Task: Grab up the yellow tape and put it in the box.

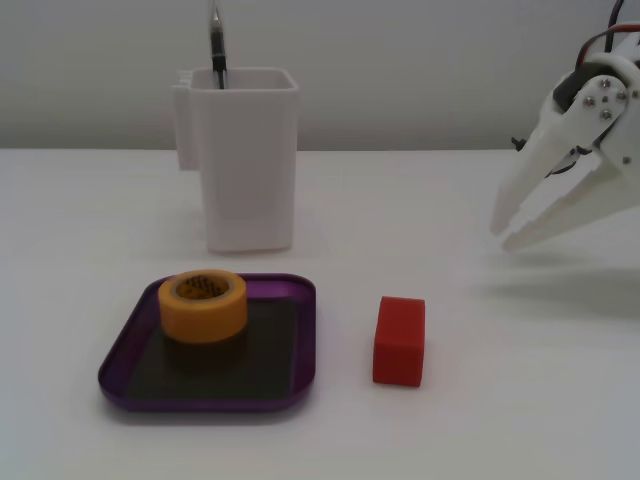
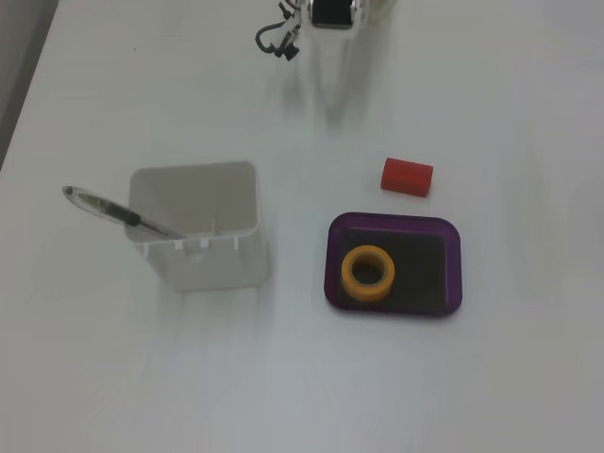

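The yellow tape (image 1: 203, 304) lies flat inside the box (image 1: 300, 345), a shallow purple tray, in its back left part in a fixed view. It also shows in the box (image 2: 453, 269) in another fixed view, as a ring (image 2: 368, 273) in the left half. My white gripper (image 1: 503, 236) hangs at the far right above the table, well away from the box. Its fingers point down-left with a narrow gap between the tips, and it holds nothing. From above, only the arm's dark part (image 2: 330, 11) shows clearly at the top edge.
A red block (image 1: 399, 340) lies right of the box, between it and the gripper, and also shows from above (image 2: 407, 176). A tall white container (image 1: 247, 160) with a pen (image 2: 118, 212) in it stands behind the box.
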